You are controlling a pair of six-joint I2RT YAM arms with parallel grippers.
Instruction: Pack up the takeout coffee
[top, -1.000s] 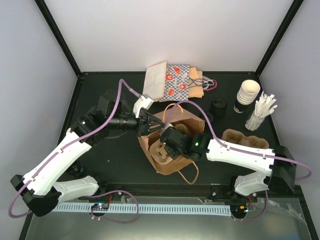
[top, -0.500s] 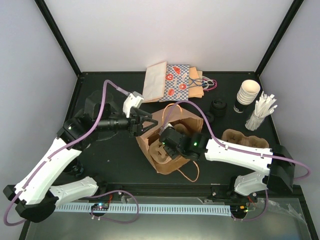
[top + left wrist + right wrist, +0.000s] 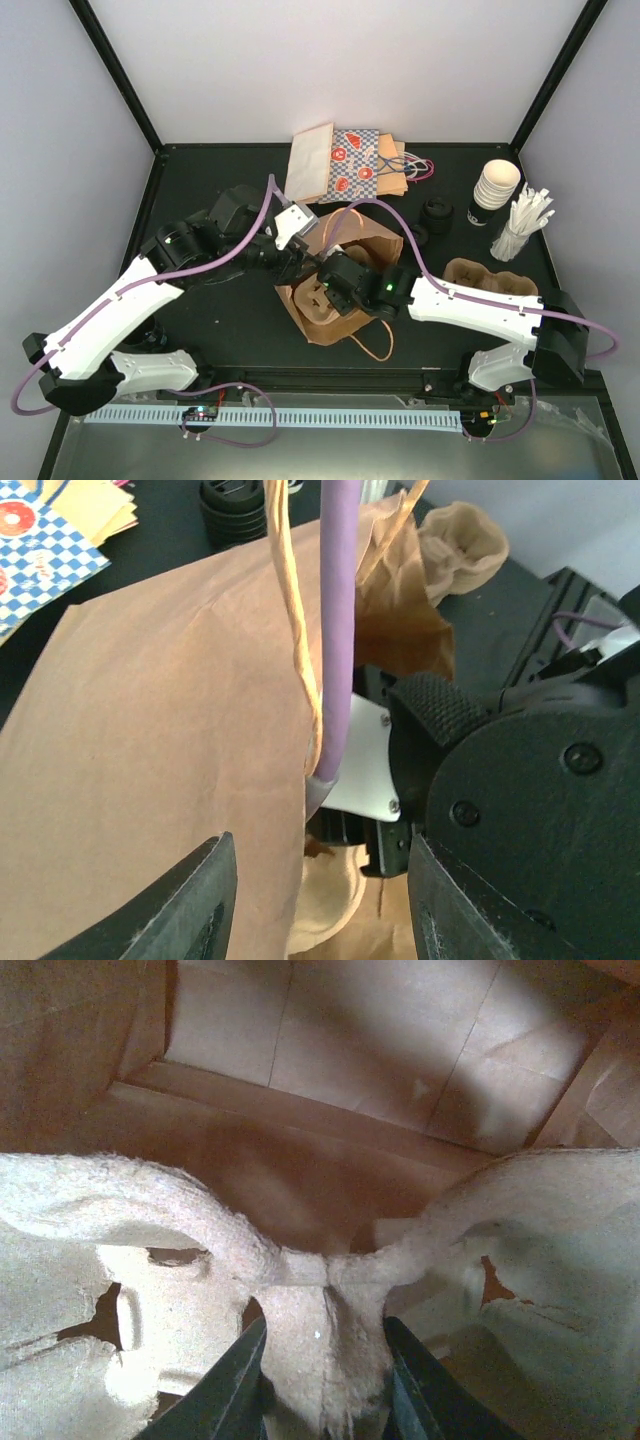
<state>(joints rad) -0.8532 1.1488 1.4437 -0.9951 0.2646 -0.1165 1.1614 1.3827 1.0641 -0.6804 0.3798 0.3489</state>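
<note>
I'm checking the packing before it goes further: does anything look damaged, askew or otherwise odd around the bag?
Yes. The brown paper bag looks creased and misshapen, the right arm's purple cable arcs over its mouth, and the pulp carrier in the right gripper's jaws shows ragged-edged gaps.

Crowded at the mouth of the brown paper bag (image 3: pixel 335 328): plugged by the right gripper (image 3: pixel 325 1380), clamped on the middle ridge of the pulp carrier (image 3: pixel 150 1220) inside. At the left rim, the left gripper (image 3: pixel 315 900), jaws apart with the bag wall's edge between. Strung across the opening, a purple cable (image 3: pixel 338 630) and a twine handle (image 3: pixel 290 610). Bare table (image 3: pixel 240 320) near left of the bag. Hemmed behind by flat bags (image 3: pixel 340 165); to the right by black lids (image 3: pixel 437 213), cup stack (image 3: pixel 496 185), stirrers (image 3: pixel 520 228) and a second carrier (image 3: pixel 490 275)
</note>
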